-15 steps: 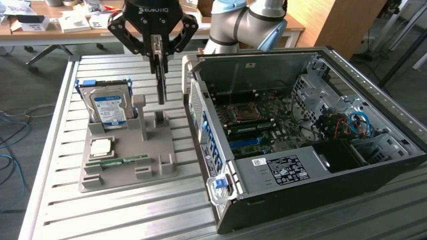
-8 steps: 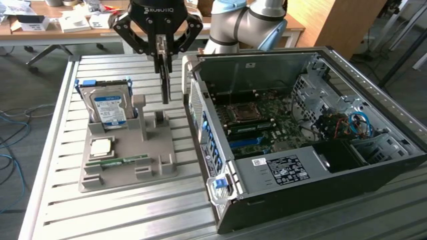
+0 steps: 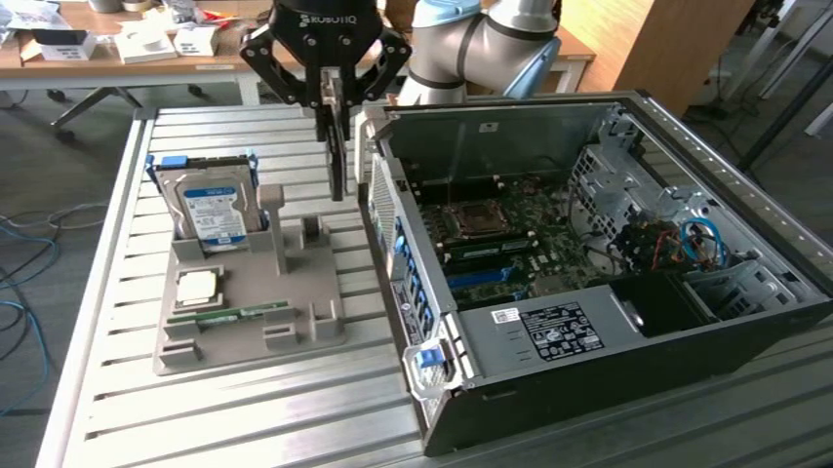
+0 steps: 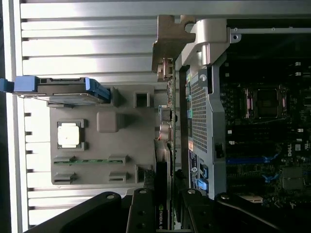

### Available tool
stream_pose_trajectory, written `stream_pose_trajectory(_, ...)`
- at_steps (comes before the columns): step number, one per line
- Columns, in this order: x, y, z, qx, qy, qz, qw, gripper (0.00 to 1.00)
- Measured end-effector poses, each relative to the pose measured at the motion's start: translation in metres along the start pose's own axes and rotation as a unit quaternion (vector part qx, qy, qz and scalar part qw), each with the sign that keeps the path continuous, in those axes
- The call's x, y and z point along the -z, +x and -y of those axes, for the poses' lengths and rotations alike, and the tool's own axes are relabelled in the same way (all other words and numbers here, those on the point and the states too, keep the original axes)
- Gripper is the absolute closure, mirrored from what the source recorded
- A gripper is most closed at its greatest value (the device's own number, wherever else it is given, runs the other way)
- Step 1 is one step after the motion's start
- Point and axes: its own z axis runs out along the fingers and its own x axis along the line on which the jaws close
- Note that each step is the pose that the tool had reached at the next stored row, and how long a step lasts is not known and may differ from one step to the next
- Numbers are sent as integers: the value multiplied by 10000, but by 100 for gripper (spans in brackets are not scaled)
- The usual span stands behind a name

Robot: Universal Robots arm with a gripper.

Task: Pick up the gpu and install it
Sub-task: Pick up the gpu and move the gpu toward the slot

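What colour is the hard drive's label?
The hard drive label is blue with white; exterior view shows it best.

ROBOTIQ on gripper (image 3: 335, 100); NVIDIA on gpu (image 4: 162, 206)

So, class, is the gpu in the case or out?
Out: the gpu hangs upright in the fingers, outside the case, between it and the tray.

Silver-grey arm (image 3: 508, 44) with pale blue joint cap (image 3: 450, 15) and black, white-lettered claw (image 3: 335, 97).
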Motion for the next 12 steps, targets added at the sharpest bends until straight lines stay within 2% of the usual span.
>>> stream_pose_trajectory(12, -6, -275, -15, -1, -29, -2, 10000, 74)
